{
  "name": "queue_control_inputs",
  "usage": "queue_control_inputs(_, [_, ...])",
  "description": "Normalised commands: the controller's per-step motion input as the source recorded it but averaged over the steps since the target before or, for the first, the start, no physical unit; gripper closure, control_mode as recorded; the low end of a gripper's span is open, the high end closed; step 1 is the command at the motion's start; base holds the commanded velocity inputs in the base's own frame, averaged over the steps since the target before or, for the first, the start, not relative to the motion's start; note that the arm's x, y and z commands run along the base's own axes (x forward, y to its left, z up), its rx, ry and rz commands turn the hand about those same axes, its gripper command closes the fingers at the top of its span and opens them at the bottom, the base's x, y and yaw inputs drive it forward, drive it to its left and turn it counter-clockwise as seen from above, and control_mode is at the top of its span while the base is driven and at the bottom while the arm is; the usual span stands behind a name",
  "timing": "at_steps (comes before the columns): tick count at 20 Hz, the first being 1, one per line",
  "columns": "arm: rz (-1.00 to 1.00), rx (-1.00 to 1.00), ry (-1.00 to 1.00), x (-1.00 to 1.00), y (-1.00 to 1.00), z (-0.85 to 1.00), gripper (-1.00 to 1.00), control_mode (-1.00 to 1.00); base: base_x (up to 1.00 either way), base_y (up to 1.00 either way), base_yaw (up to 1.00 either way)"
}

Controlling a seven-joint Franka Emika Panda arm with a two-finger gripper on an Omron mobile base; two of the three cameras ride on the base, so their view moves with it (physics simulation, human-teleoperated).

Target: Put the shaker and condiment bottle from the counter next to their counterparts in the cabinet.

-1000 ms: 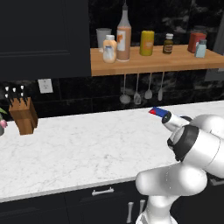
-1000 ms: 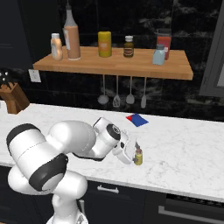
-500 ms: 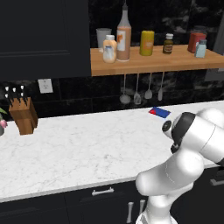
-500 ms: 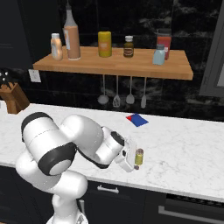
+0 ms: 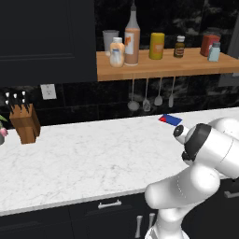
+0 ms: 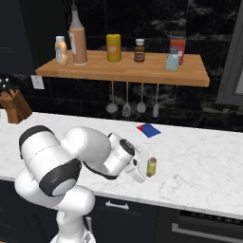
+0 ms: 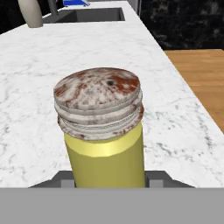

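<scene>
I am reaching my gripper (image 6: 146, 169) low over the front part of the counter (image 6: 199, 166), toward its right half, and my jaws are sitting clamped on the shaker (image 6: 151, 167). In the right base view the little yellow-green shaker is standing upright at the end of my hand, near the counter's front edge. In the hand view the shaker (image 7: 102, 131) is rising close between my finger tips, its worn grey cap showing rusty-brown blotches and a small dark hole, with white marble spreading out behind it. I cannot tell whether its base is resting on the marble or hanging just above it.

The condiment bottle (image 6: 77, 37) is standing upright on the cabinet (image 6: 128, 71), near the left end of the board, its long dark neck reaching upward. Just to its left, the squat orange-and-white bottle (image 6: 60, 51) is sitting close to the board's left edge. The pale blue shaker (image 6: 172, 60) is standing toward the right end of the board, just in front of a red canister (image 6: 178, 46). Between them, a yellow jar (image 6: 113, 47) and a small dark brown bottle (image 6: 139, 51) are sitting along the middle of the board.

A blue and red sponge (image 6: 149, 130) is lying near the back edge of the counter, and a knife block (image 5: 24, 122) is standing at its far left end.
</scene>
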Motion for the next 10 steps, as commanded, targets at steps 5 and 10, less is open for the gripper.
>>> queue_control_inputs(5, [0.08,0.00,-0.20,-0.07,0.00,0.71,1.00,-1.00,0.00,0.00,0.00])
queue_control_inputs(10, [0.16,0.00,-0.15,-0.02,0.00,0.53,1.00,-1.00,0.00,0.00,0.00])
